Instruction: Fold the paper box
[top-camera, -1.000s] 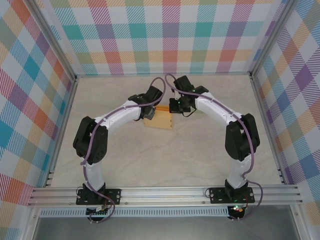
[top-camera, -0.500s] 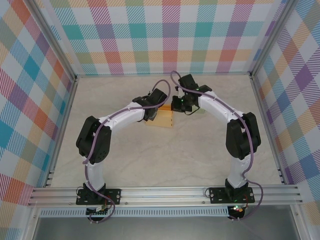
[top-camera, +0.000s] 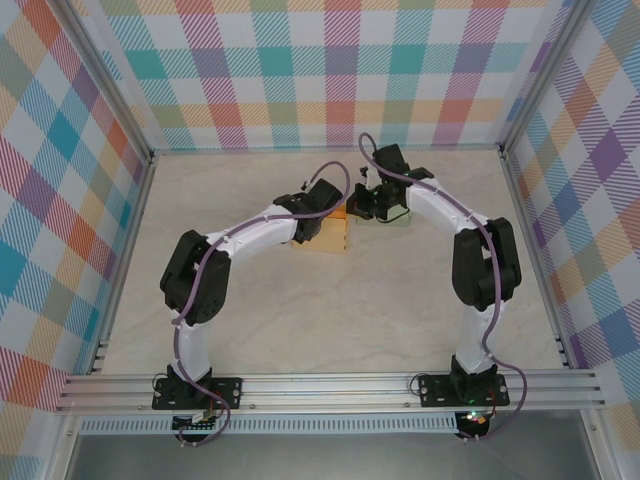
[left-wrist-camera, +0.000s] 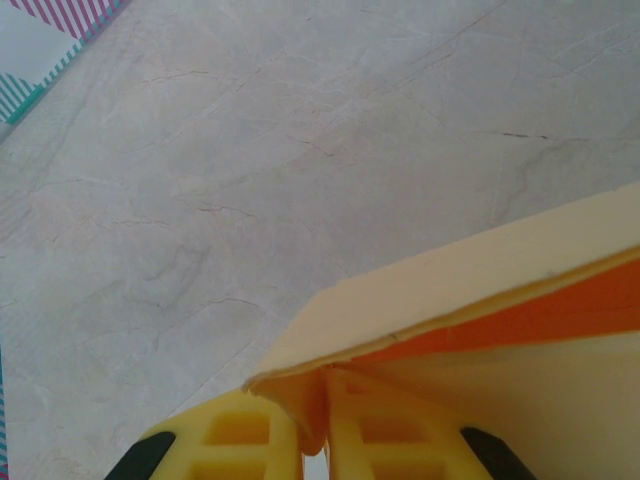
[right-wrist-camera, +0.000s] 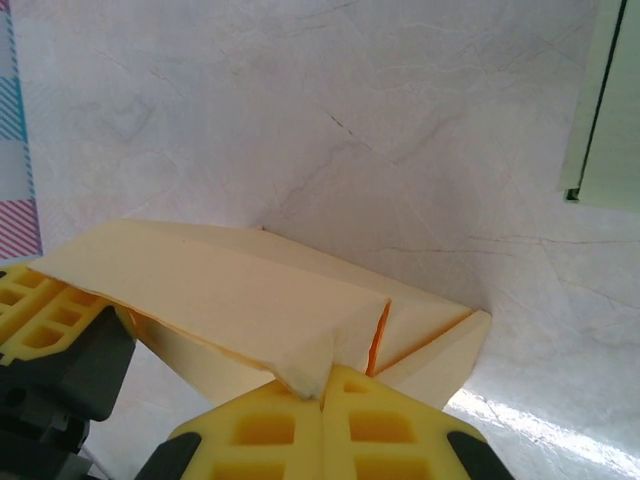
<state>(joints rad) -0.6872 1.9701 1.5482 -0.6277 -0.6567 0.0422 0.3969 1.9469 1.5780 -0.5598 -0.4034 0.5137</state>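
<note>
pale-yellow paper box (top-camera: 332, 236), orange inside | L gripper (left-wrist-camera: 312, 442) clamped on flap edge | R gripper (right-wrist-camera: 322, 393) pinching corner | both arms arched inward, wrists meeting at box

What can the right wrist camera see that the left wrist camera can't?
Right wrist camera's extras: a pale green sheet on the table, and the left fingers at the other end of the paper box. Left wrist camera's extra: a broad stretch of the box's orange inside. Both share: yellow fingers pinched shut on a cream flap of the box (the right fingers in one, the left in the other), the marble table, and a bit of checked wall.
</note>
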